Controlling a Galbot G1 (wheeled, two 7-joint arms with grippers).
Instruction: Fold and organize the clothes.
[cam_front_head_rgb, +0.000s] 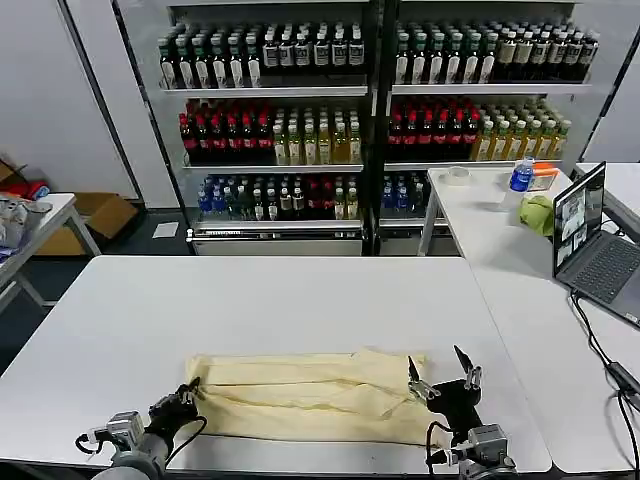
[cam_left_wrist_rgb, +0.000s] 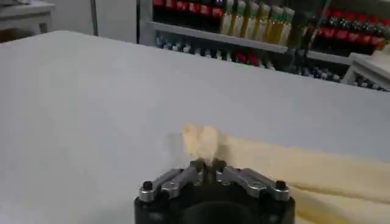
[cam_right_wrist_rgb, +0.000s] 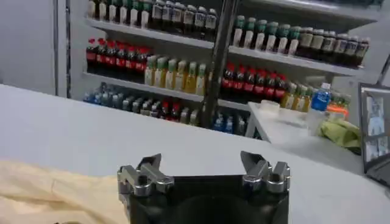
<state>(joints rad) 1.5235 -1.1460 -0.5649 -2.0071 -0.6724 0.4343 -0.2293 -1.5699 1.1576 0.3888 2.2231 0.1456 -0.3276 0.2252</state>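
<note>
Item: cream T-shirt (cam_front_head_rgb: 310, 395), folded into a long band lying flat on the white table (cam_front_head_rgb: 250, 300), at the 6 o'clock side of the tabletop near the robot's edge; long axis running 9 to 3 o'clock; cloth rumpled with soft lengthwise creases; in the left wrist view the shirt (cam_left_wrist_rgb: 274, 164) shows its end corner puckered up into a small tuft.

Left gripper (cam_front_head_rgb: 188, 392): at the 9 o'clock end of the band, low over the table; fingers closed together on the shirt's corner, the tuft of cloth pinched between the fingertips (cam_left_wrist_rgb: 198, 164).

Right gripper (cam_front_head_rgb: 440, 372): at the 3 o'clock end of the band, above the cloth edge; fingers spread wide, tips pointing up and apart, nothing between them; in the right wrist view the two fingers (cam_right_wrist_rgb: 149, 170) stand well apart with cream cloth (cam_right_wrist_rgb: 49, 195) lying beside them.

Surroundings: drinks shelving (cam_front_head_rgb: 370, 110) at 12 o'clock behind the table, rows of bottles; side table (cam_front_head_rgb: 500, 230) at 2 o'clock carrying a laptop (cam_front_head_rgb: 595, 245), a yellow-green cloth lump (cam_front_head_rgb: 538, 213) and a blue-labelled water bottle (cam_front_head_rgb: 521, 175); cardboard box (cam_front_head_rgb: 95, 220) on the floor at 10 o'clock.
</note>
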